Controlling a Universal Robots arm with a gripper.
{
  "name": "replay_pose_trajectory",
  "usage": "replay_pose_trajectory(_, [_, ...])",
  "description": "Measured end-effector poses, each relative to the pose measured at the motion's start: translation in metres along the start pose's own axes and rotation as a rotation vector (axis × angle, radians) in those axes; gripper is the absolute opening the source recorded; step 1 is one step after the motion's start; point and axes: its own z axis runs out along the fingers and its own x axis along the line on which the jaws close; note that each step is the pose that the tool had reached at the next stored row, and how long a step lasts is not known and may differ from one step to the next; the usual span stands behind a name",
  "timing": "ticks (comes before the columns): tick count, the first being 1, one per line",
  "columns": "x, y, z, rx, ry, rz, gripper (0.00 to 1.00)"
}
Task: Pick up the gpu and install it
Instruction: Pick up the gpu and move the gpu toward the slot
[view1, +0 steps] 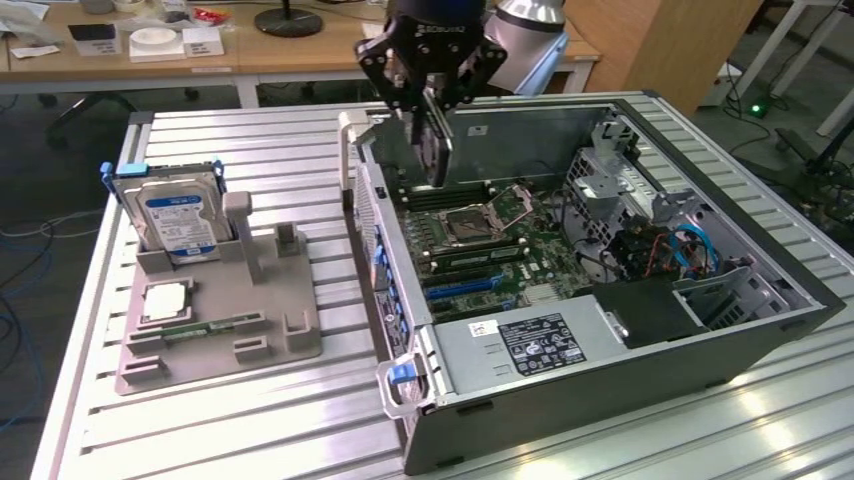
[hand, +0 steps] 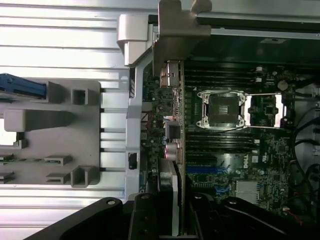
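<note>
My gripper (view1: 427, 100) is shut on the gpu (view1: 435, 150), gripping its upper edge. The card hangs on edge over the open computer case (view1: 747, 330), its lower end still well above the motherboard (view1: 487, 245). In the wrist view the gpu (hand: 176, 125) appears edge-on between my black fingers (hand: 144, 217). Its silver bracket (hand: 180, 27) lies at the far end, by the case's rear wall. The blue expansion slots (hand: 205, 170) lie beside the card on the motherboard (hand: 260, 150).
A grey fixture (view1: 254, 340) stands on the slatted table at the exterior view's left. It holds a silver hard drive with a blue label (view1: 180, 218), a narrow memory stick (view1: 200, 328) and a square chip (view1: 163, 300). The power supply (view1: 534, 345) fills the case's near end.
</note>
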Motion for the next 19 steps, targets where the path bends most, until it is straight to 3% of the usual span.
replay_pose_trajectory(19, [-0.084, -0.0003, 0.0015, -0.0001, 0.0000, 0.000, 0.28])
